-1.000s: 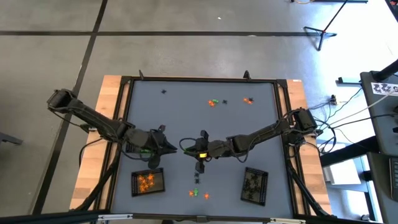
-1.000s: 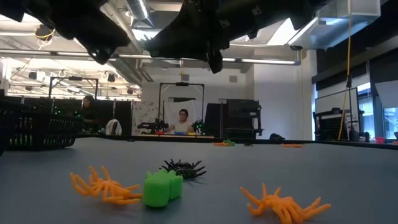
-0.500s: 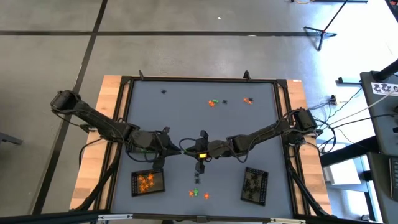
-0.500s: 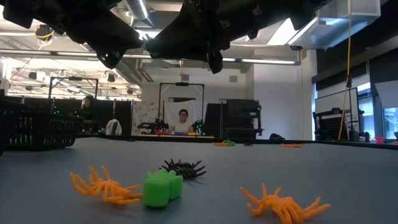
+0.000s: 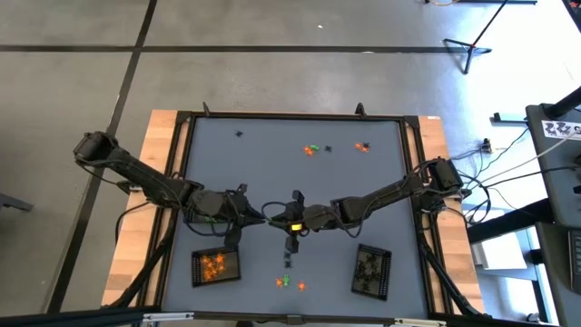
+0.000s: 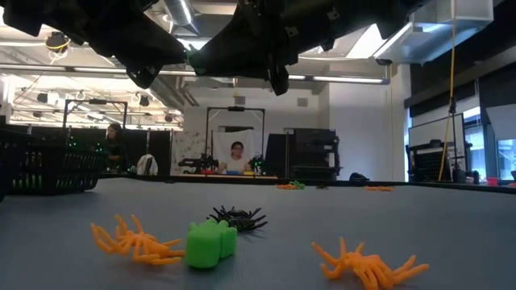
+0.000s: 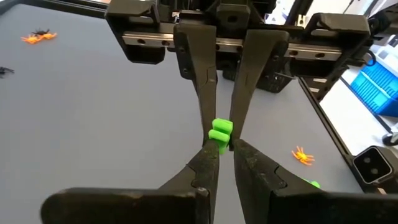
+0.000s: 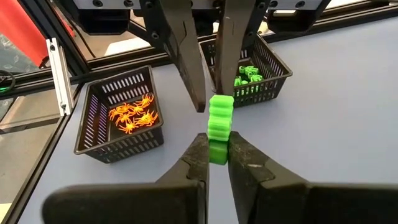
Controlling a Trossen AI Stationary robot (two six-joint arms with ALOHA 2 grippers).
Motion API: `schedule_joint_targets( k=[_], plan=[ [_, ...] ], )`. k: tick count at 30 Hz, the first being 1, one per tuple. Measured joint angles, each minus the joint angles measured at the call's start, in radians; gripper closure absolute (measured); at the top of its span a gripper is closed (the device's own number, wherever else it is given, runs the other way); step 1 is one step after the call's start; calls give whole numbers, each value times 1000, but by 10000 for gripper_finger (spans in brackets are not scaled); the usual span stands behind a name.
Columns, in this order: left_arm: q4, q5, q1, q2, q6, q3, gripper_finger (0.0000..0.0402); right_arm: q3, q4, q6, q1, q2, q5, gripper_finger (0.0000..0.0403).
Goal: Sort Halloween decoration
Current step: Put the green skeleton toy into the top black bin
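1. The left gripper (image 7: 222, 151) and the right gripper (image 8: 217, 151) meet nose to nose above the middle of the table (image 5: 272, 163)
2. The right one pinches a green trinket (image 8: 219, 119), the left one's parted fingers are at its other end
3. Orange spiders (image 8: 132, 115) lie in one black basket (image 8: 93, 134), green bits in another

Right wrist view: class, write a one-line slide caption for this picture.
Two grippers meet over the grey table: right gripper pinches one green trinket, left gripper's parted fingers are at its other end.
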Motion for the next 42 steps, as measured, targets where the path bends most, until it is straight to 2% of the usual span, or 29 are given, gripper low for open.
schedule_joint_targets(
  k=[19, 23, 27, 35, 42],
  plan=[
    [-1, -3, -1, 0, 1, 0, 358, 0, 0, 0, 0, 0, 0, 370],
    [-1, -8, -1, 0, 60, 0, 356, 0, -1, 0, 0, 0, 0, 370],
    [0, -22, -1, 0, 77, 0, 330, 0, -1, 0, 0, 0, 0, 370],
    [0, -22, -1, 0, 78, 0, 244, 0, -1, 0, 0, 0, 0, 370],
    [2, -22, -1, 0, 72, 0, 230, 0, -1, 0, 0, 0, 0, 370]
  ],
)
